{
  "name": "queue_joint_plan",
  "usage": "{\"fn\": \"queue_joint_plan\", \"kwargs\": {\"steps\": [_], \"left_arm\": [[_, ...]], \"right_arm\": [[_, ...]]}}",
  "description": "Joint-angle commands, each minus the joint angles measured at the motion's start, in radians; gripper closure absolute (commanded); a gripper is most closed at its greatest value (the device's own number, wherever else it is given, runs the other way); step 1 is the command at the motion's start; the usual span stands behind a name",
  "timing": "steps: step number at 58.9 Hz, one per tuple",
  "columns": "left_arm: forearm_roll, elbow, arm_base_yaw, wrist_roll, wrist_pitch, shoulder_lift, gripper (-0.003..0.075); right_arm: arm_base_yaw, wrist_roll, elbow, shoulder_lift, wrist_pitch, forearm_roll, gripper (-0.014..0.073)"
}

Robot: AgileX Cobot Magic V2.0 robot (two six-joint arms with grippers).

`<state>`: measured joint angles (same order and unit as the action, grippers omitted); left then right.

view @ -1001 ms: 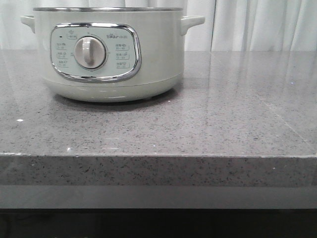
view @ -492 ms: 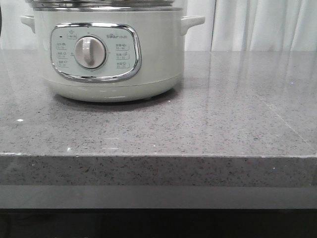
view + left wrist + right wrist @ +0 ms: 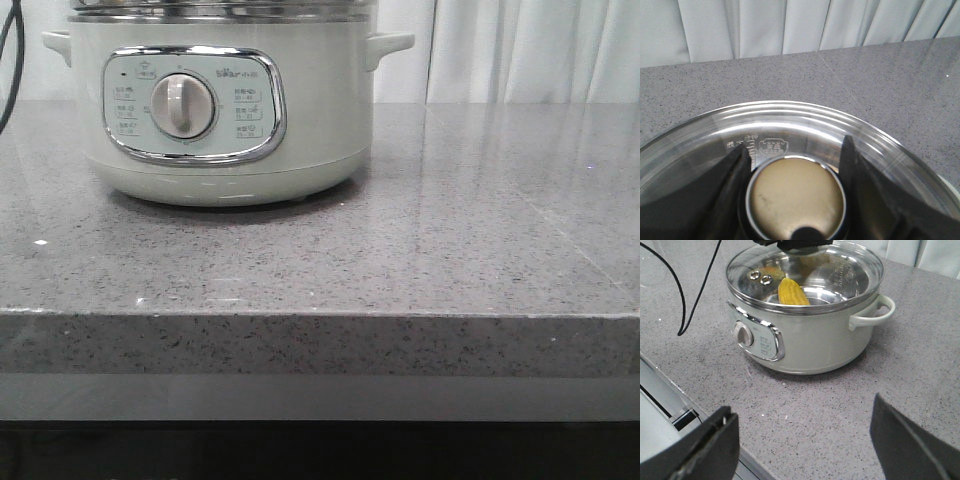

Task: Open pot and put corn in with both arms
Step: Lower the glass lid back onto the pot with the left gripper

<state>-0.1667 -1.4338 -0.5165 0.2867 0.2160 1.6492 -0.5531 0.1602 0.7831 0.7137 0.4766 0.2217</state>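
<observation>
The pale grey-green pot [image 3: 220,120] stands at the back left of the counter with its glass, metal-rimmed lid [image 3: 220,10] on top. In the left wrist view my left gripper [image 3: 795,146] is shut on the lid's round knob [image 3: 796,197], one black finger on each side. Through the lid [image 3: 840,275] in the right wrist view, the yellow corn [image 3: 791,292] lies inside the pot [image 3: 810,340]. My right gripper [image 3: 802,409] hangs open over bare counter in front of the pot, holding nothing. Neither gripper shows in the front view.
A black cable [image 3: 680,300] loops down left of the pot and shows at the left edge of the front view. The grey speckled counter [image 3: 450,250] ends in a front edge [image 3: 320,315]. White curtains [image 3: 530,50] hang behind.
Two seconds ago the pot stood uncovered; the lid has come down onto its rim. The black cable has entered the front view at the left.
</observation>
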Motion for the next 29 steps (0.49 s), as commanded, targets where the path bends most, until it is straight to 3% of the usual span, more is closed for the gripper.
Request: {"fn": "queue_joint_plan", "kwargs": {"steps": [1, 29], "left_arm": [[-0.007, -0.044, -0.002, 0.004, -0.095, -0.053, 0.0438], [-0.057, -0.044, -0.003, 0.004, -0.105, -0.051, 0.0438]], "right_arm": [[0.0, 0.004, 0.024, -0.002, -0.069, -0.001, 0.0032], [0.0, 0.004, 0.024, -0.002, -0.068, -0.001, 0.0032]]}}
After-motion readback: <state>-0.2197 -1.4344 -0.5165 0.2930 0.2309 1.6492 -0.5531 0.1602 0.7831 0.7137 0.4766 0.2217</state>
